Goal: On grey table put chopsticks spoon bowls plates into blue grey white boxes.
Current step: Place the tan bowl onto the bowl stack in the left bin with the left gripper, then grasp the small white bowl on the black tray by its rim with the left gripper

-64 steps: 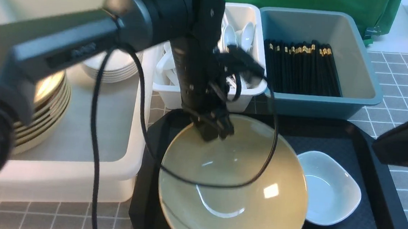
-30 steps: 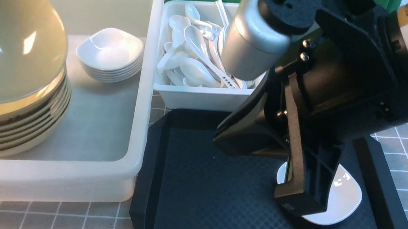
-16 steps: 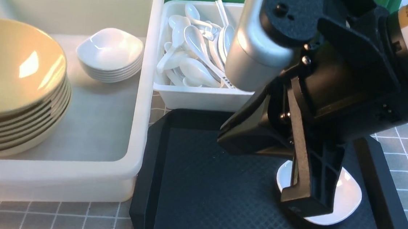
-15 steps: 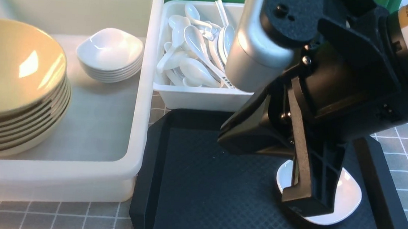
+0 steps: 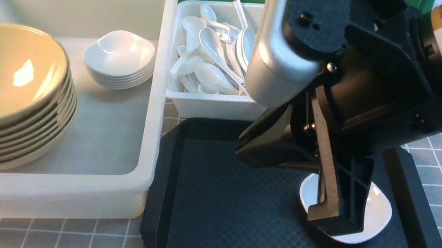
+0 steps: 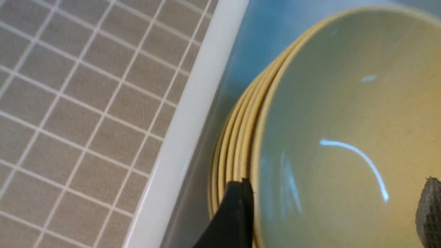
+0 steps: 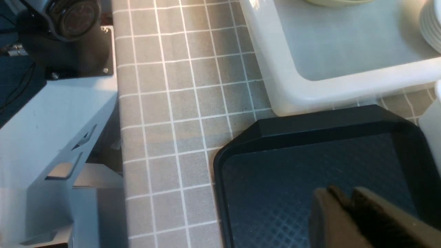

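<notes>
A stack of olive-yellow bowls (image 5: 14,96) stands at the left of the large white tub (image 5: 156,95). My left gripper (image 6: 334,206) is open over the top bowl (image 6: 344,120), one finger outside its rim and one inside; this gripper is out of the front view. A stack of white plates (image 5: 119,59) sits further back in the tub. One more white plate (image 5: 375,215) lies on the black tray (image 5: 230,211). My right gripper (image 5: 331,223) stands over the bare tray left of that plate, fingers together (image 7: 339,193), nothing seen between them. Spoons (image 5: 210,60) fill the small white box (image 5: 214,107). Chopsticks and teal box are hidden.
My right arm fills the right half of the front view. The grey table (image 7: 172,103) shows round the tray (image 7: 310,165) and the tub (image 7: 310,93). A robot base (image 7: 62,34) stands at the table's edge.
The bowl held tilted above the stack a second ago has come down and lies flat on it. My right gripper has not come down onto the plate. The plate has not moved.
</notes>
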Robot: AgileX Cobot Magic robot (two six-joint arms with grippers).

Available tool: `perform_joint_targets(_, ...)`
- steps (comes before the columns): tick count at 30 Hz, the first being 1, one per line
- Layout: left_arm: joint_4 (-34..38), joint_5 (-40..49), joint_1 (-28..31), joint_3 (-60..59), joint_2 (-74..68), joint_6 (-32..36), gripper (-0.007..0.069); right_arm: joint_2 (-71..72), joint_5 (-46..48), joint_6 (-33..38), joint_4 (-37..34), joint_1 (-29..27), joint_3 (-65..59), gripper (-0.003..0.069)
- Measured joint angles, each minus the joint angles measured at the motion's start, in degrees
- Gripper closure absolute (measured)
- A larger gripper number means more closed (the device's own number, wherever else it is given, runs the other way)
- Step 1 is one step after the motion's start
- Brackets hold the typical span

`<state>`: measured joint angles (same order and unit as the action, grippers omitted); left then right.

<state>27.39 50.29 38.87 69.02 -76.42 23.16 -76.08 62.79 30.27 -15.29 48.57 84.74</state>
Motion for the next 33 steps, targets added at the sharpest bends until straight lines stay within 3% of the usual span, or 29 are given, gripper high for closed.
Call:
perform_joint_targets(6,-0.29,7.82,-3.47,10.28,2.81,-5.83,0.0048,-0.03,-0.28,-0.11,0.38,0.0,0.0,0.0545)
perform_joint_targets(9,-0.67,12.3,-12.09,13.99,3.2,-7.33,0.0102,-0.03,-0.49,-2.38,2.83,0.0,0.0,0.0543)
perform_joint_targets(12,-3.78,15.21,-30.25,14.86,2.71,-7.27,0.0192,0.22,2.61,-9.29,8.86,0.0,0.0,0.0538)
perform_joint_targets(14,-6.14,15.47,-38.65,14.86,1.74,-7.32,0.0225,1.13,4.7,-12.88,12.29,0.0,-0.67,0.0536)
perform_joint_targets(15,-6.14,15.47,-39.67,14.86,1.58,-7.32,0.0225,1.3,4.85,-13.21,12.64,0.0,-0.8,0.0536)
perform_joint_targets(19,-12.38,13.01,-60.01,14.86,-4.7,-8.95,0.0278,7.85,6.16,-21.26,19.31,0.0,-6.88,0.0529)
perform_joint_targets(21,-13.18,11.65,-63.4,14.86,-6.55,-9.43,0.0281,9.78,6.38,-22.84,20.21,0.0,-9.09,0.0529)
perform_joint_targets(22,-13.48,9.66,-69.14,14.9,-10.5,-9.96,0.0285,13.52,6.59,-25.57,21.32,0.0,-12.59,0.0528)
perform_joint_targets(25,-13.48,6.49,-73.71,14.9,-14.58,-10.15,0.0286,18.04,6.91,-29.24,22.57,0.0,-16.16,0.0528)
perform_joint_targets(27,-13.48,2.66,-78.96,15.58,-20.96,-10.15,0.0286,23.59,7.77,-35.8,26.45,0.0,-21.16,0.0528)
perform_joint_targets(33,-13.37,0.3,-83.61,20.82,-31.65,-9.93,0.0285,30.34,9.23,-44.33,32.31,0.0,-26.97,0.0528)
